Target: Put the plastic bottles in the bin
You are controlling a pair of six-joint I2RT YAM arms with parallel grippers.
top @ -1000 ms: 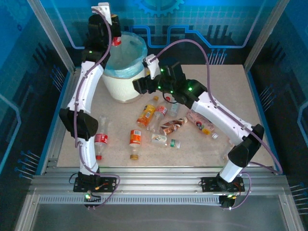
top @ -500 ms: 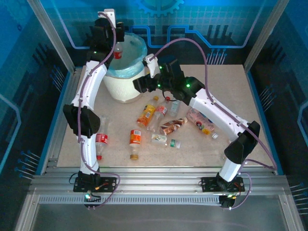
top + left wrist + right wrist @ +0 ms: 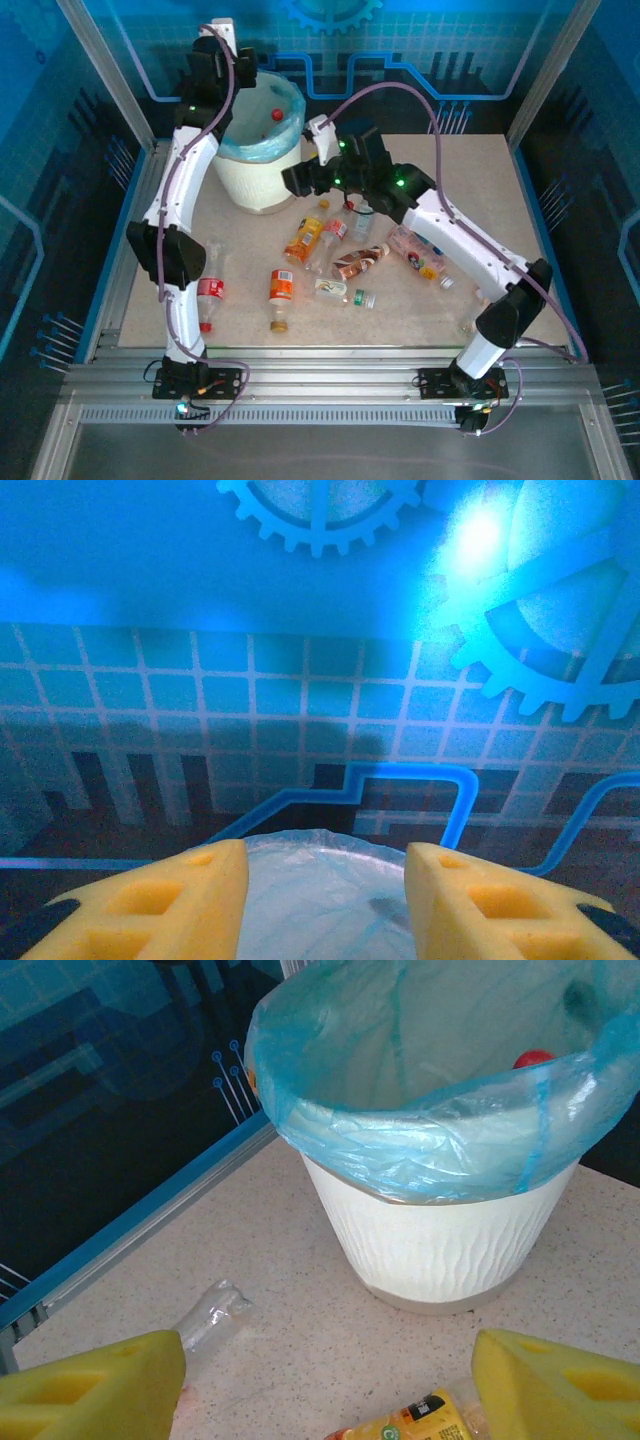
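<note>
L gripper (image 3: 325, 855): blocky yellow foam fingers w/ moulded recesses, moderately apart, nothing btwn them. It hangs high over the white round bucket-shaped bin (image 3: 440, 1250), which stands at the table's far left. R gripper (image 3: 330, 1360), same foam, is spread wide & empty, high over the speckled beige tabletop (image 3: 300, 1260) near the bin.

The top view shows the clear plastic bottles scattered on the table near the bin: a red-labelled bottle (image 3: 209, 290) beside the L arm, an orange-labelled bottle (image 3: 281, 290), a white-labelled bottle (image 3: 335, 291) lying flat, and others bunched under the R arm.

R wrist cam adds texture. The bin wall is ribbed in wavy lines, w/ a thin crinkly light-blue bag liner (image 3: 420, 1150) folded over the rim. A red cap (image 3: 533, 1058) sits inside, and a crushed clear bottle (image 3: 210, 1315) lies on the table. L wrist cam gives the liner's pale inside and the blue gear-patterned back wall (image 3: 320, 680).
</note>
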